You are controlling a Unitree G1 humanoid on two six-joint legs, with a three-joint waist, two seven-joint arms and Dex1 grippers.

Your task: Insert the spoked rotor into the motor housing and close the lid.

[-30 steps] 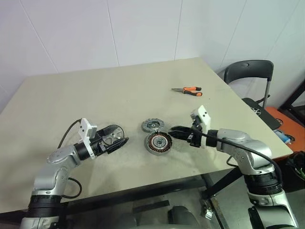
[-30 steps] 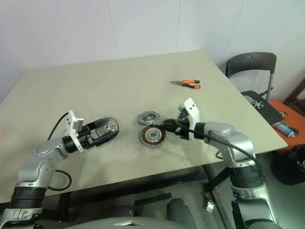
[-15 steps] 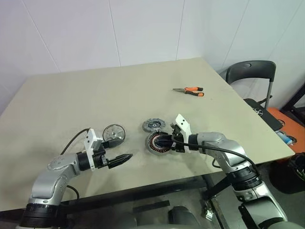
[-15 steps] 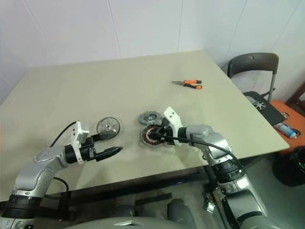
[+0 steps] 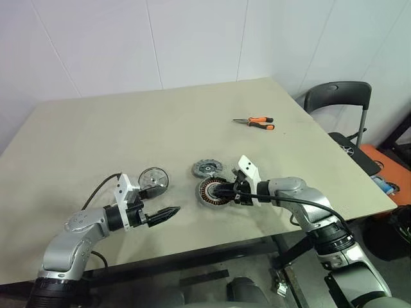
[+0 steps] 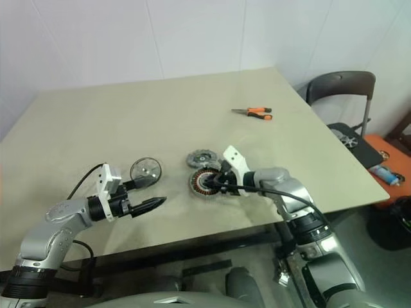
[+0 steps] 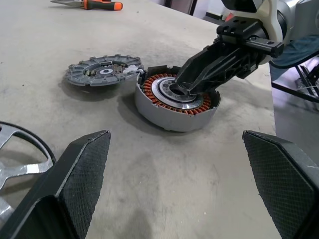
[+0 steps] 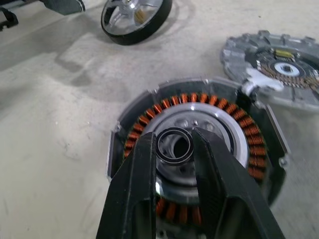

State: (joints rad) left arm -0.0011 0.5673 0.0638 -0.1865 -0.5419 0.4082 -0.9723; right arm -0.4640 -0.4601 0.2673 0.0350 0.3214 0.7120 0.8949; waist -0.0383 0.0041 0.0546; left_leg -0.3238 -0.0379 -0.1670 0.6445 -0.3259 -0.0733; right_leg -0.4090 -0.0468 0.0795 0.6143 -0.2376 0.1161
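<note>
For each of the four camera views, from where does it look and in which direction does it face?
Left eye, right eye: on the head, facing forward and down over the table; both arms show.
Left wrist: on the left arm, looking between its own open fingers toward the motor housing, lid and right gripper.
Right wrist: on the right arm, looking down along its own fingers at the housing's centre.
Shared: all views show the housing and lid; the spoked rotor appears too.
</note>
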